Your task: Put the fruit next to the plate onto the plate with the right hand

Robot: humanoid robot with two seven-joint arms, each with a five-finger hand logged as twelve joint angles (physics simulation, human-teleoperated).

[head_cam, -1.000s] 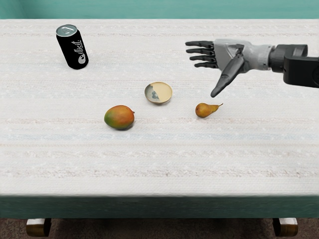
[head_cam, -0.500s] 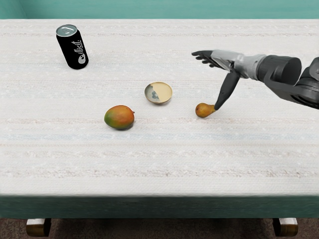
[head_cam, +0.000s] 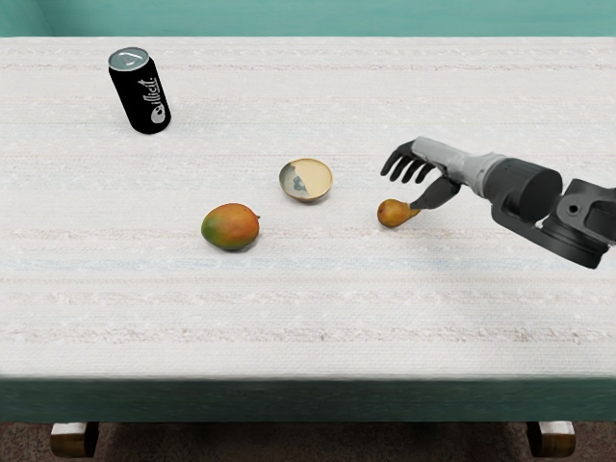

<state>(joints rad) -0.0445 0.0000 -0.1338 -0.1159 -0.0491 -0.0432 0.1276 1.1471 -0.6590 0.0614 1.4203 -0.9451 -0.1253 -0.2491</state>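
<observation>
The right hand (head_cam: 421, 169) reaches in from the right edge and sits low over the worktop (head_cam: 308, 318), its fingers (head_cam: 397, 165) spread wide and holding nothing, with the thumb's tip at the narrow end of the pear (head_cam: 391, 213). The pear lies on the worktop near the plate (head_cam: 306, 180), on its right and apart from it. A mango (head_cam: 230, 226) lies to the plate's lower left, and a black can (head_cam: 141, 90) stands well apart at the far left.

The pear (head_cam: 392, 213) lies right of the plate (head_cam: 306, 179), the spread right hand (head_cam: 423, 171) thumbing its neck; mango (head_cam: 230, 226) front-left of the plate, can (head_cam: 141, 90) back-left.
</observation>
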